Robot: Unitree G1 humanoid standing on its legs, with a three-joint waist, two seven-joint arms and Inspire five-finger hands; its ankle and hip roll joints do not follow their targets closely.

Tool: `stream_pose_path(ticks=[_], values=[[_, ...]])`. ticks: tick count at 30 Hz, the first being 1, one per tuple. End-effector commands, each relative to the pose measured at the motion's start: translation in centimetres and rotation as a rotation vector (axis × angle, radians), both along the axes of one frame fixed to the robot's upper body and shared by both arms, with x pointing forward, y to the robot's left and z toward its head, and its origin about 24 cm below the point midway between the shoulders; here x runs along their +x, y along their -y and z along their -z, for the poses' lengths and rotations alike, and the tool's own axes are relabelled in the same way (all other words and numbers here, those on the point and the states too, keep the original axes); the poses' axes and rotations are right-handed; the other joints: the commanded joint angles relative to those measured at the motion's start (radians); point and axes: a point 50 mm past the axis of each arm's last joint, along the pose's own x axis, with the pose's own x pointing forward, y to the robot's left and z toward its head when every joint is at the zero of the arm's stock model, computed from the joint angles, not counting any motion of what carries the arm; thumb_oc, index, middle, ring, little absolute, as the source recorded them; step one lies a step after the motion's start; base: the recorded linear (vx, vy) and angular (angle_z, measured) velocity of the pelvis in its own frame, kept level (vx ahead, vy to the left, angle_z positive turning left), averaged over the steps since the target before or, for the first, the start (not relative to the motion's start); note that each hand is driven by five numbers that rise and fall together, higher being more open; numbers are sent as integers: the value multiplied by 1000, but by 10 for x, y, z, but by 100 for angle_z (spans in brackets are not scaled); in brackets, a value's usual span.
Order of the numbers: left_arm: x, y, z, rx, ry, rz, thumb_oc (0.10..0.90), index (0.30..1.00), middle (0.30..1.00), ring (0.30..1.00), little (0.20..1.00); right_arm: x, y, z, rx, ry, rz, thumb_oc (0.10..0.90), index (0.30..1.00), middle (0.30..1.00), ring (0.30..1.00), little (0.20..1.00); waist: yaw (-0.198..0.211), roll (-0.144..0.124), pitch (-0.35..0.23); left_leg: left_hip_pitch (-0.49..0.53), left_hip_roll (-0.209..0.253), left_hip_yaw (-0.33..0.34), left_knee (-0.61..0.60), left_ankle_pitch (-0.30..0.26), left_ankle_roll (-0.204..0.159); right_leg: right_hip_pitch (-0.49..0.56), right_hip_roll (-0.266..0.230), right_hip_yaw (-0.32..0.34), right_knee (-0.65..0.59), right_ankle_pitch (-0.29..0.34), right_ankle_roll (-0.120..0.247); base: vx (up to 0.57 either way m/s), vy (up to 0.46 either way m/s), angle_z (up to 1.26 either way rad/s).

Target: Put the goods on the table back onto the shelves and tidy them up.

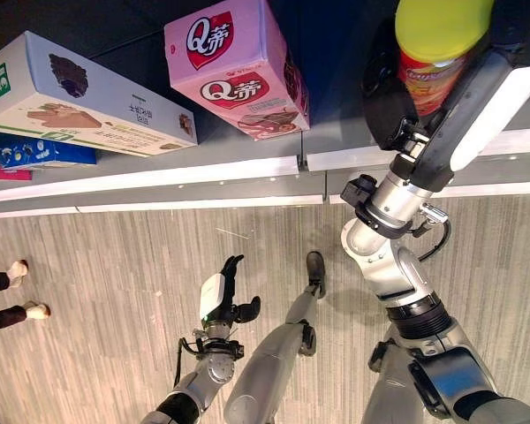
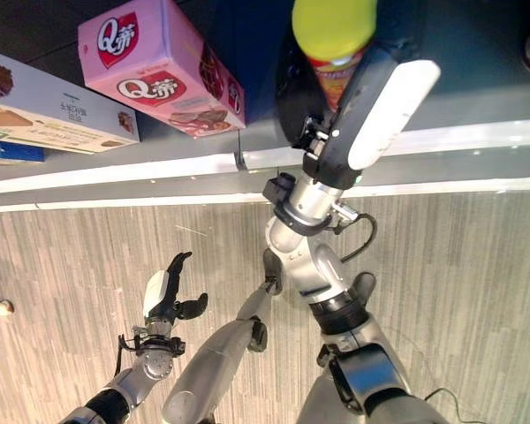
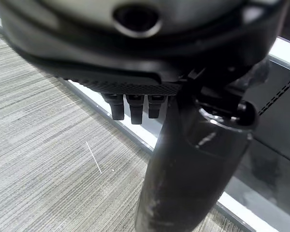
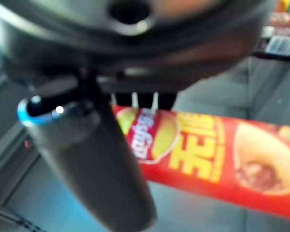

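Note:
A red tube of crisps (image 1: pixel 430 81) with a yellow lid (image 1: pixel 442 26) is raised at the dark shelf board (image 1: pixel 336 53) on the right. My right hand (image 1: pixel 387 104) is opening around it. In the right wrist view the thumb (image 4: pixel 92 164) crosses in front of the tube (image 4: pixel 208 154) and the fingers (image 4: pixel 145 99) lie behind it. My left hand (image 1: pixel 223 296) hangs low over the floor, open and holding nothing, with its fingers (image 3: pixel 130 104) straight and the thumb (image 3: pixel 193 164) apart.
On the shelf stand a pink biscuit box (image 1: pixel 234 66), a long white box (image 1: pixel 71 97) and a blue box (image 1: pixel 44 152) at the left. The shelf's pale front rail (image 1: pixel 159 181) runs across. A person's shoes (image 1: pixel 18 269) show at the far left on the striped floor (image 1: pixel 115 265).

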Motion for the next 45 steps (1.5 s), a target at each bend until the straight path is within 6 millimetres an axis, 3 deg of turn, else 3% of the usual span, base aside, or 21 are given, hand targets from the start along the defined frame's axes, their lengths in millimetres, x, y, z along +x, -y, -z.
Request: stream_pose_path(ticks=[1,14,15,20,23,38,44,45], values=[[5,-34,-10,81,74,-81,800,900,900,900,900,-19,-10,-24,-1,190,-75,800,900,900,900,900,40,-55,-37,-59,88,6,115,-170,-122,29,-130,-37,-49,66,60,0,0,0],[3,-36,-2,92,30,-106,800,900,900,900,900,-37,0,-31,50,286,-73,800,900,900,900,900,26,-79,-57,-23,98,8,120,-175,-129,54,-122,-39,-43,62,58,-10,1,0],[3,-37,-1,93,27,-107,800,900,900,900,900,-39,0,-31,52,293,-79,800,900,900,900,900,22,-80,-52,-30,97,17,124,-152,-121,48,-126,-49,-39,80,48,-109,12,0],[-2,-38,7,101,-17,-115,800,900,900,900,900,-44,1,-29,52,297,-84,800,900,900,900,900,19,-91,-72,5,108,10,108,-164,-134,73,-115,-42,-44,62,56,-27,-9,0],[-7,-39,12,92,-51,-134,800,900,900,900,900,-45,2,-27,72,296,-88,800,900,900,900,900,12,-96,-68,9,111,22,109,-140,-129,74,-116,-54,-41,78,45,-65,-3,-3],[-30,-46,39,71,-218,-212,800,900,900,900,900,-52,9,16,60,94,-187,800,900,900,900,900,-23,-136,-111,117,144,25,53,-112,-149,161,-89,-77,-55,66,39,-13,-24,-1],[-53,-49,58,16,-364,-254,800,900,900,900,900,-53,34,67,41,-168,-103,800,900,900,900,900,-62,-190,-175,263,185,39,17,-111,-158,283,-58,-89,-59,30,30,64,-71,4],[-53,-49,58,16,-366,-253,800,900,900,900,900,-54,34,67,41,-170,-103,800,900,900,900,900,-62,-190,-174,267,185,38,17,-111,-158,288,-57,-90,-60,30,30,81,-51,4]])
